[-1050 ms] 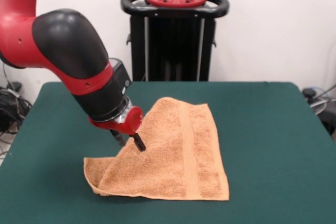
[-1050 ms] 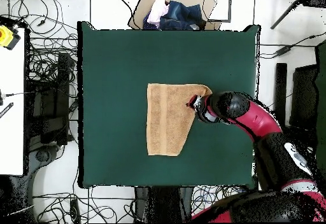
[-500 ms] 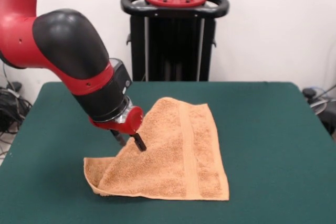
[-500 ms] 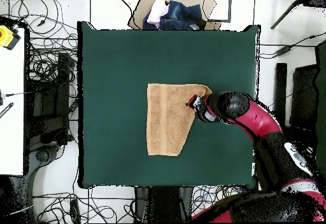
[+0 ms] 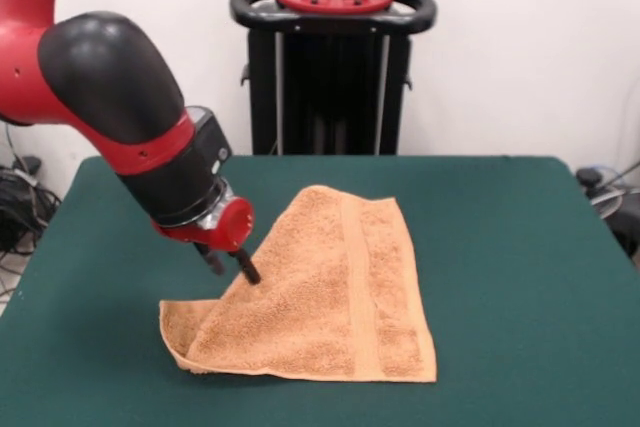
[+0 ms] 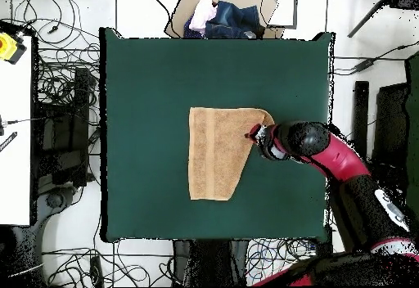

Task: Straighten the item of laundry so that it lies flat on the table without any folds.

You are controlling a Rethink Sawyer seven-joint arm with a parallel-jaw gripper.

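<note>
One towel (image 5: 320, 297), orange-tan terry, lies near the middle of the table (image 5: 520, 277), toward the front edge in the front view. It is not flat: one corner is folded over, giving a diagonal edge along one side, with a strip of the lower layer showing beyond it at the near corner. One flat woven band runs along the towel's length. In the overhead view the towel (image 6: 217, 150) shows as a rectangle with one corner cut away on the slant.

One table, dark green cloth top, bears the towel and nothing else.

One gripper (image 5: 232, 265), on one red and black arm (image 5: 110, 97), is just above the slanted folded edge, at the towel's side. Its two dark fingers (image 5: 245, 267) stand slightly apart, pointing down; they hold nothing visible, and whether the tips touch the cloth cannot be told. In the overhead view the gripper (image 6: 252, 132) sits at the towel's edge near the folded corner.

One black pedestal (image 5: 333, 67) stands behind the table.
</note>
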